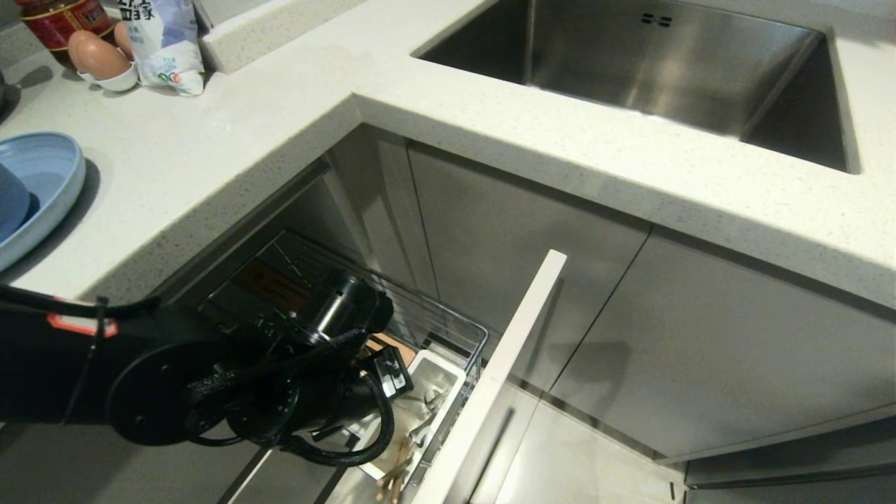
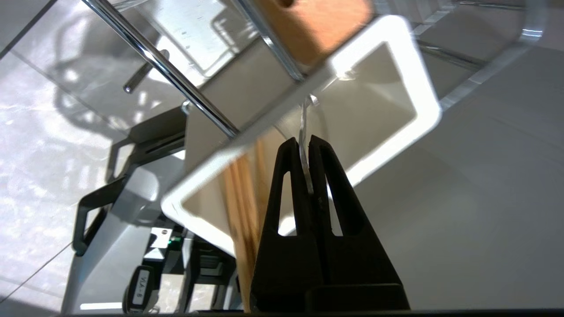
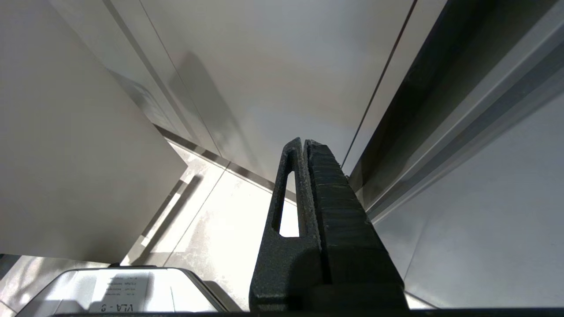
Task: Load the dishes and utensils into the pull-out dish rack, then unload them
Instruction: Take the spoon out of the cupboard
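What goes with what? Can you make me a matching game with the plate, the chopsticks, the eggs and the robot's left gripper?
Things:
1. plate
2. chopsticks
3. eggs
4. left gripper

Places or states:
A. in a small white cup at the back of the counter
B. shut on the thin silver utensil
C. standing in the white cutlery box
D. on the counter at the left edge, light blue

Pairs: 1-D, 2-C, 3-A, 4-B
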